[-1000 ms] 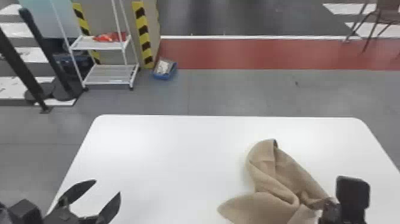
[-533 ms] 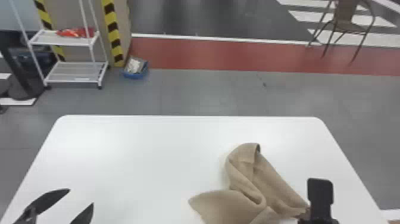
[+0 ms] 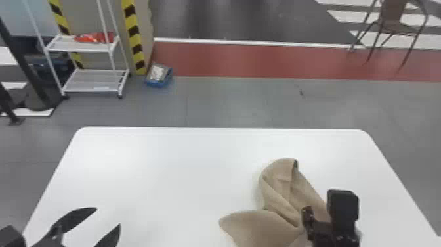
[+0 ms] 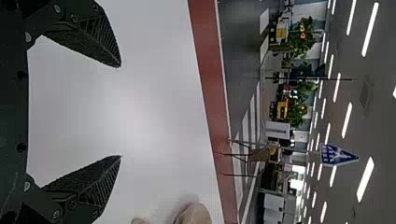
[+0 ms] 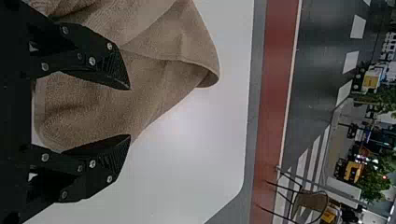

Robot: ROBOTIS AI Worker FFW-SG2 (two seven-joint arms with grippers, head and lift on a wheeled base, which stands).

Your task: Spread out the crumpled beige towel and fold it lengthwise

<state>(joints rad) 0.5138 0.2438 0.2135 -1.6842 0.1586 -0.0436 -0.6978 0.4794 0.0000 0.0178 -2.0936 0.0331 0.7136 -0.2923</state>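
Towel (image 3: pixel 282 197) found crumpled on R half of counter (image 3: pixel 164 180), one fold raised at far end. R gripper (image 3: pixel 328 231) pos'd over towel, jaws spread. L gripper (image 3: pixel 108 216) pos'd over counter's near L part, jaws spread wide.

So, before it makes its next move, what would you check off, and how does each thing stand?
Towel spread flat: not ok, folded over itself and rumpled.
Right gripper open: ok.
Right gripper at the towel: ok, above its right part.
Cloth far enough between the right gripper's fingers to pinch: cannot tell.
Left gripper open: ok.
Left gripper at the towel: not ok, off to the left over the table.
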